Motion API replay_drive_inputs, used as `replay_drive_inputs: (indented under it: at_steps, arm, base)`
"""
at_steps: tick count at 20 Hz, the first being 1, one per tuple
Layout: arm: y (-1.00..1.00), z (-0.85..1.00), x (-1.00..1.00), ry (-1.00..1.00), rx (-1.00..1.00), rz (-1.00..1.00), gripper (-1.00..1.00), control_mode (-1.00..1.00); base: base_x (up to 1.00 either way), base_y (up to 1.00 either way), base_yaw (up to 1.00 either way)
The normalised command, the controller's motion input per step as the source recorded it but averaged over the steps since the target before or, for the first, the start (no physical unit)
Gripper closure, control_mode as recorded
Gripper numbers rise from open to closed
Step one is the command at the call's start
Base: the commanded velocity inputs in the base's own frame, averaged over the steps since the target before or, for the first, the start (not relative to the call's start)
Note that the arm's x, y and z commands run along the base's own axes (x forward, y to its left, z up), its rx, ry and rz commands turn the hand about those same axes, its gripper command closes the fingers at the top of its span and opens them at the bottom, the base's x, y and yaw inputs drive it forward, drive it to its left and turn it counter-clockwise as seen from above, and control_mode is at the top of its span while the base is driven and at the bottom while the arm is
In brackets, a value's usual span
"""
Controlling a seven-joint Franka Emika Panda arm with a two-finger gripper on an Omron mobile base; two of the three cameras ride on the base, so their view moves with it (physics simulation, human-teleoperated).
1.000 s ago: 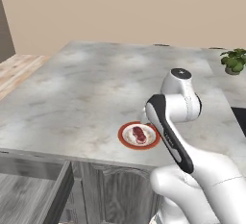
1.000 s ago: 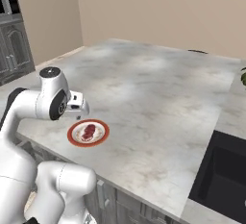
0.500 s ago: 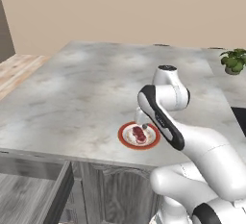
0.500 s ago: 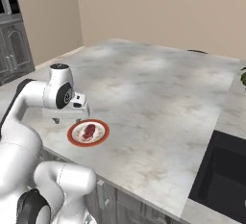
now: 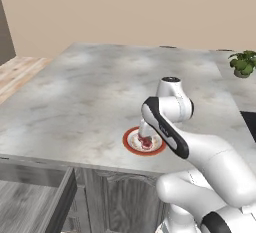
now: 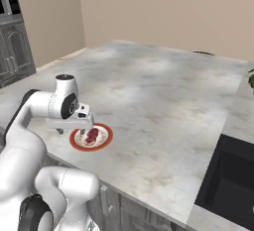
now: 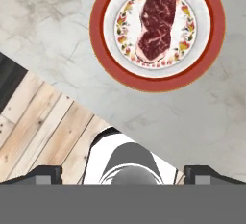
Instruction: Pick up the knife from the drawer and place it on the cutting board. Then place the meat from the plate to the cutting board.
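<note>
Gripper point(image 6: 74, 127) hangs over the near part of the marble counter point(image 5: 90, 92), just above the plate point(image 5: 131, 142), its jaws spread as wide as they go and empty. In the hand view the two dark fingertips point(image 7: 42, 174) sit far apart at the bottom, with nothing between them and touching nothing.

The meat point(image 7: 155, 22) lies in the middle of the plate point(image 7: 153, 84), a red-rimmed round dish with a white centre and a small floral ring. It is an elongated, slightly waisted slab; in the hand view its long axis runs from the upper right, the darker end, down to the lower left, where the paler, whitish-marbled end lies. From the right base view the meat point(image 6: 92, 136) looks to run roughly from the counter's front edge back toward the middle of the counter, though it is too small there to be sure.

The plate point(image 6: 105, 138) stands close to the counter's front edge. Below that edge, at the left in the left base view, the grey wood-grain drawer point(image 5: 57, 204) stands pulled out. A potted plant point(image 5: 243, 63) sits at the far right of the counter.
</note>
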Motion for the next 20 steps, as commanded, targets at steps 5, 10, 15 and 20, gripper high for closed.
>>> replay_drive_inputs:
  at_steps: [5, 10, 15, 20]
  arm:
    - [-0.01, -0.24, 0.0, 0.0, 0.0, 0.02, -1.0, -1.0]
    - [-0.04, -0.2, 0.0, 0.0, 0.0, 0.01, -1.0, -1.0]
    - [-0.08, -0.16, 0.09, 0.0, 0.0, 0.0, -1.0, -1.0]
    - [-0.04, -0.01, 0.18, 0.0, 0.0, 0.0, -1.0, -1.0]
  base:
    - [0.0, 0.0, 0.0]
    - [0.0, 0.0, 0.0]
    - [0.0, 0.0, 0.0]
    - [0.0, 0.0, 0.0]
